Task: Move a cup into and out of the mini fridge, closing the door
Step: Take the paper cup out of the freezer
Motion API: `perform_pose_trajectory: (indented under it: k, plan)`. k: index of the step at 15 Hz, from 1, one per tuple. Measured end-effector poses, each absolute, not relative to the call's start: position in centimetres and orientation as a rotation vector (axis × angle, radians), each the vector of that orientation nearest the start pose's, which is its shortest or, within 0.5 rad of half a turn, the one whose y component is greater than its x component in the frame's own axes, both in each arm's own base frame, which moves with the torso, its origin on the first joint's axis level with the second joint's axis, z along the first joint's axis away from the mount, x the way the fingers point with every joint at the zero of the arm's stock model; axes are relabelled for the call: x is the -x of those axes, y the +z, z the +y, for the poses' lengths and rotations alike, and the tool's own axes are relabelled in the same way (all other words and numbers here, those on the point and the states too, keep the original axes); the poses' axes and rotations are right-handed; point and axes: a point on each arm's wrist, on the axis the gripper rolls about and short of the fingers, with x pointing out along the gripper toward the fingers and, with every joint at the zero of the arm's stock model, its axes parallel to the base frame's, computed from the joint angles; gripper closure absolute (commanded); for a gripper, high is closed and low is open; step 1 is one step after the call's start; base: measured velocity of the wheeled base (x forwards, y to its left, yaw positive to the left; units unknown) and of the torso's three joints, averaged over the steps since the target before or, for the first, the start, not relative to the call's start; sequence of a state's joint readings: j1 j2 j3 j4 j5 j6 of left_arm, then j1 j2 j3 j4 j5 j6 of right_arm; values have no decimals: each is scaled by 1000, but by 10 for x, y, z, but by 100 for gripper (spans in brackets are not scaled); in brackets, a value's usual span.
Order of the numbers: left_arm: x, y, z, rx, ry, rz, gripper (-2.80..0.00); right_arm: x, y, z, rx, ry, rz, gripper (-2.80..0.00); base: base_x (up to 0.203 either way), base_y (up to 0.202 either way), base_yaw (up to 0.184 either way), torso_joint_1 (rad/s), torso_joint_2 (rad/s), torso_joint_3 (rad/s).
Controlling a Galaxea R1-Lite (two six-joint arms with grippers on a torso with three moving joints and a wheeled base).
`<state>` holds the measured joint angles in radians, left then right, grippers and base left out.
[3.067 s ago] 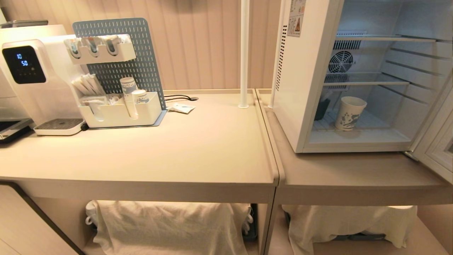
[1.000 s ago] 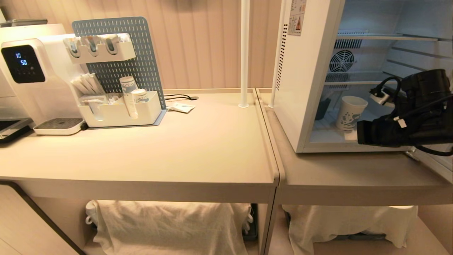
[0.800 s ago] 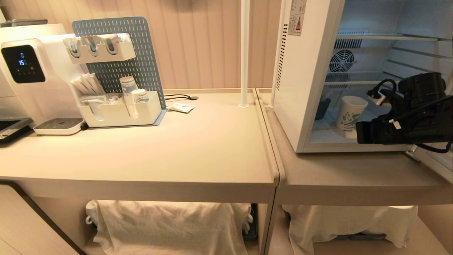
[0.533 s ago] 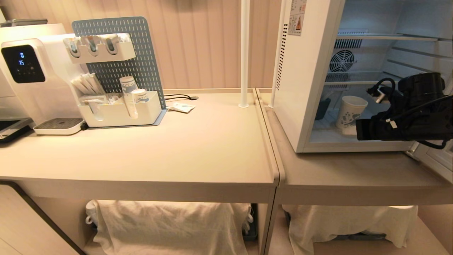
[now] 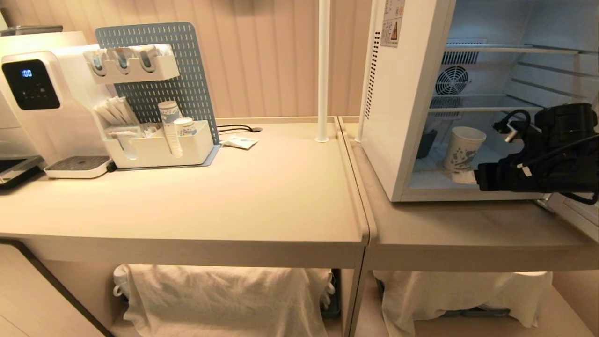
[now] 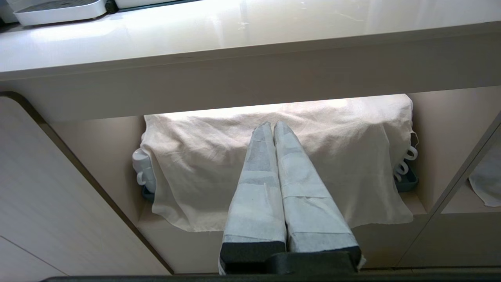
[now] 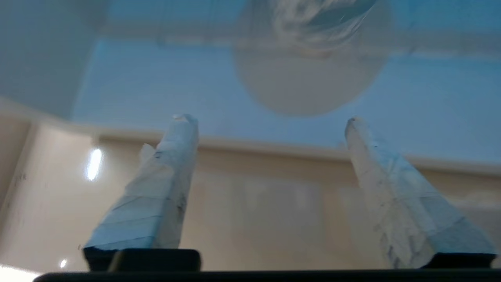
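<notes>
Left gripper (image 6: 273, 127) parked below the tabletop (image 5: 262, 187) front edge, jaws pressed together, mini fridge (image 5: 407, 117) at the tabletop's right end, cup (image 5: 463, 148) upright on its floor, right gripper (image 7: 270, 119) at the opening, jaws spread, apart from the cup.

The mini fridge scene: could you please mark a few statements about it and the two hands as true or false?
1. The cup stands upright on the floor of the mini fridge. True.
2. The right hand is clamped on the cup. False: its fingers stand apart, short of the cup, holding nothing.
3. The fridge's door is closed. False: it is swung open at the right edge of the head view.
4. The left hand is shut, below the counter, in front of a white cloth. True.
5. The stacked cups sit on the fridge's wire shelf. False: they are in the white organiser on the counter.
</notes>
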<state>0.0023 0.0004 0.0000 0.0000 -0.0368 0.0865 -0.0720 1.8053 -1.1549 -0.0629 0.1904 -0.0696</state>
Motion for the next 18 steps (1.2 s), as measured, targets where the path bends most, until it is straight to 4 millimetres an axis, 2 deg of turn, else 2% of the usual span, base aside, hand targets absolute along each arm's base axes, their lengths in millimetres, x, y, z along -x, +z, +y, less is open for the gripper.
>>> perform_pose_trajectory:
  k: [9,13,18]
  plan:
    - [23,75,-1,-87,-34,-1,0,-363,187,-29,9,64,420,-280,0,0,0,0,0,0]
    - [23,75,-1,-87,-34,-1,0,-371,180,-29,6,72,420,-280,0,0,0,0,0,0]
    - [23,75,-1,-87,-34,-1,0,-394,180,-26,16,83,341,-280,0,0,0,0,0,0]
